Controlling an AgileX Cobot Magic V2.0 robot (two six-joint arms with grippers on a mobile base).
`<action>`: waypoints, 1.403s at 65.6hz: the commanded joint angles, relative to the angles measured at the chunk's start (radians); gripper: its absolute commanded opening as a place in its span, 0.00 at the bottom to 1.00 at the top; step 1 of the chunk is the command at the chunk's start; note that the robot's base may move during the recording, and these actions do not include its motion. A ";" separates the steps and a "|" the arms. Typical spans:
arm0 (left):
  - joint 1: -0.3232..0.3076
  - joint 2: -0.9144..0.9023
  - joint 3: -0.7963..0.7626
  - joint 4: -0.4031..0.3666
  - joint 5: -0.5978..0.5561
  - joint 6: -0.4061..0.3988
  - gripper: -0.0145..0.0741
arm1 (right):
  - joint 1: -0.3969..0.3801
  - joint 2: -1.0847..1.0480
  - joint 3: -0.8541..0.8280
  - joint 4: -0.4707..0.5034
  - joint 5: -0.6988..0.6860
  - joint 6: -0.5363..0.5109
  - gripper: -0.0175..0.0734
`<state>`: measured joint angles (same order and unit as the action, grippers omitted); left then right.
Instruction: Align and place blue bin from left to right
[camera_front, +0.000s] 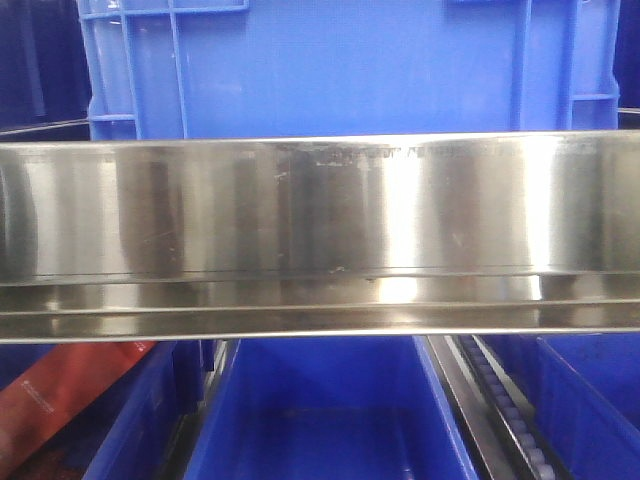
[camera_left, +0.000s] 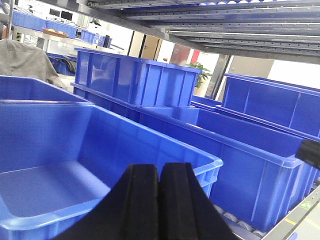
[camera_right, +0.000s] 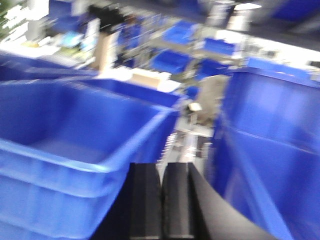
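Shiny metal rail (camera_front: 320, 235) seen up close, blue bin (camera_front: 350, 65) set right behind it, left gripper (camera_left: 159, 200) pressed together, right gripper (camera_right: 162, 200) pressed together, nothing held.

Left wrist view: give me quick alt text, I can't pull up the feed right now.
The left gripper, its black fingers pressed together and holding nothing, sits low in the frame in front of an empty open blue bin. More blue bins stand in rows to the right and behind it on a roller shelf, under a metal rack.
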<state>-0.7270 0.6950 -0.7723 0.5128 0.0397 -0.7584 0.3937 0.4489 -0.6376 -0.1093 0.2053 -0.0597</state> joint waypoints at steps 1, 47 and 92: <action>-0.007 -0.003 0.001 0.005 -0.021 -0.002 0.04 | -0.071 -0.056 0.080 0.045 -0.081 -0.014 0.11; -0.007 -0.003 0.001 0.005 -0.021 -0.002 0.04 | -0.236 -0.289 0.552 0.117 -0.259 -0.014 0.11; -0.007 -0.003 0.001 0.005 -0.029 -0.002 0.04 | -0.212 -0.449 0.638 0.121 -0.182 -0.012 0.11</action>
<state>-0.7270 0.6950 -0.7723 0.5128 0.0378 -0.7584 0.1793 0.0077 0.0000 0.0000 0.0350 -0.0647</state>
